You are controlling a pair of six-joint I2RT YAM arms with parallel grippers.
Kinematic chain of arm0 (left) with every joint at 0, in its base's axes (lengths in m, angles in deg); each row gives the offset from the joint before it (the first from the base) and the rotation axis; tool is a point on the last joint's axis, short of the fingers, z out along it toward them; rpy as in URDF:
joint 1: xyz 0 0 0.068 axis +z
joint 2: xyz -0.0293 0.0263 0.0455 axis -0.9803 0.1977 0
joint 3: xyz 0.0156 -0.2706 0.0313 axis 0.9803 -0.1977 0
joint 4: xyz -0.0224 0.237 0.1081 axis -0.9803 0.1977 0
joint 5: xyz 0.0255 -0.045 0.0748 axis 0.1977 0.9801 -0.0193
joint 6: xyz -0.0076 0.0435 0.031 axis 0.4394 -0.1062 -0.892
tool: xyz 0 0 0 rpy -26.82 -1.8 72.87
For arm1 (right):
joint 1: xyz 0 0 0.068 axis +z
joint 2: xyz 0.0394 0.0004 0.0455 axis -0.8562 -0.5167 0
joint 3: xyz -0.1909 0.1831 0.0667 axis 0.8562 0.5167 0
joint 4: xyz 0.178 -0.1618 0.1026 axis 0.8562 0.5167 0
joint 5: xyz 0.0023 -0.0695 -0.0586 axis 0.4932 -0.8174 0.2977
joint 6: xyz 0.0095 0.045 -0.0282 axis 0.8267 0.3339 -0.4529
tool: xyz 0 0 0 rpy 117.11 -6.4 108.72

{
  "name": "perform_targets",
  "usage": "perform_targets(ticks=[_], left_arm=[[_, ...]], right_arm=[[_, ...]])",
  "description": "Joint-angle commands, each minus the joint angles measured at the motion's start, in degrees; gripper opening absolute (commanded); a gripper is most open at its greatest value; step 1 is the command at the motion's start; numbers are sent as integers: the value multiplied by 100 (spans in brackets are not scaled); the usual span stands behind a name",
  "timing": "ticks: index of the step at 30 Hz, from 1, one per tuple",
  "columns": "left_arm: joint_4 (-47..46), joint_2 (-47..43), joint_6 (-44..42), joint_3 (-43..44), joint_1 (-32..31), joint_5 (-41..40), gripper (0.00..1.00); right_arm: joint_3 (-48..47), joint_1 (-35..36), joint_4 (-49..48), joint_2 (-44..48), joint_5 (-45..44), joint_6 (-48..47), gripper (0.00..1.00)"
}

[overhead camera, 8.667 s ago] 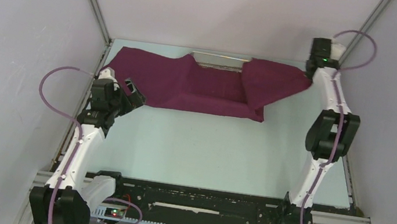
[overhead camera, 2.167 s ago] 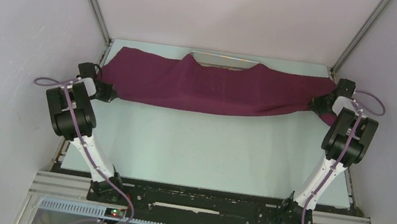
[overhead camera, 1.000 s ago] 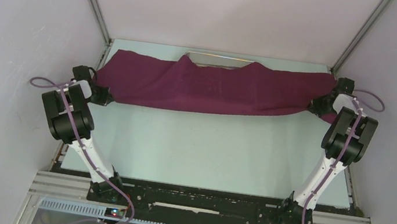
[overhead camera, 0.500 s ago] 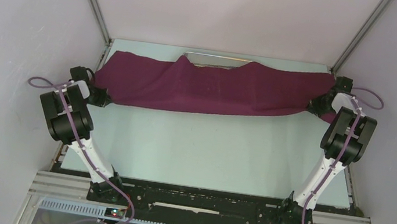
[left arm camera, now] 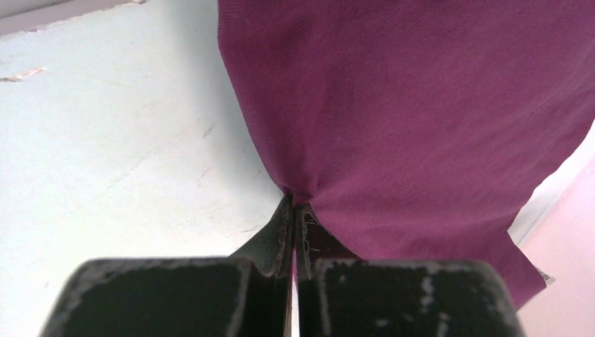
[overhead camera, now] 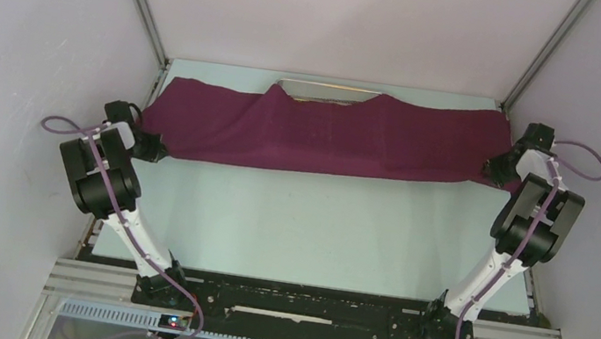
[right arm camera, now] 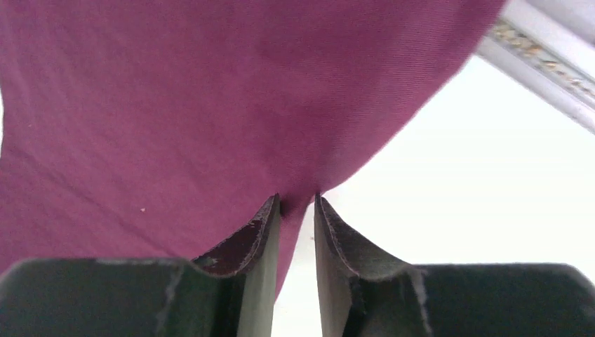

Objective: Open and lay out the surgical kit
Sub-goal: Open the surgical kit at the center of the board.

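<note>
The maroon cloth wrap (overhead camera: 328,134) lies stretched along the table's (overhead camera: 316,225) far edge, its long axis running nine to three, with the mesh tray's (overhead camera: 326,91) rim showing at twelve. My left tool (left arm camera: 293,205) is clamped on the nine-o'clock corner. My right tool (right arm camera: 296,202), at three, stands narrowly parted with cloth at its tips. Each arm is nearest its own end.

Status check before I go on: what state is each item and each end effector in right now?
Maroon cloth wrap: opened out in a long band across the far side of the pale table, humped over the tray.
Silver metal tray: under the cloth, only its far rim showing.
Left end effector: shut on the cloth's left corner.
Right end effector: jaws parted, cloth edge at their tips, not clamped.
</note>
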Motion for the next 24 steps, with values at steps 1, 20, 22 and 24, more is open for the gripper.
perform_targets(ticks=[1, 20, 22, 24], left_arm=[[-272, -215, -337, 359, 504, -1170, 0], [38, -556, -866, 822, 246, -1384, 39], [47, -701, -921, 834, 151, -1472, 55], [46, -857, -949, 844, 46, -1527, 66]], right_arm=[[261, -130, -165, 529, -511, -61, 34], [447, 705, -274, 1493, -547, -723, 67], [326, 919, -258, 1461, -546, -898, 71], [227, 1094, -367, 1364, -362, -1053, 73]])
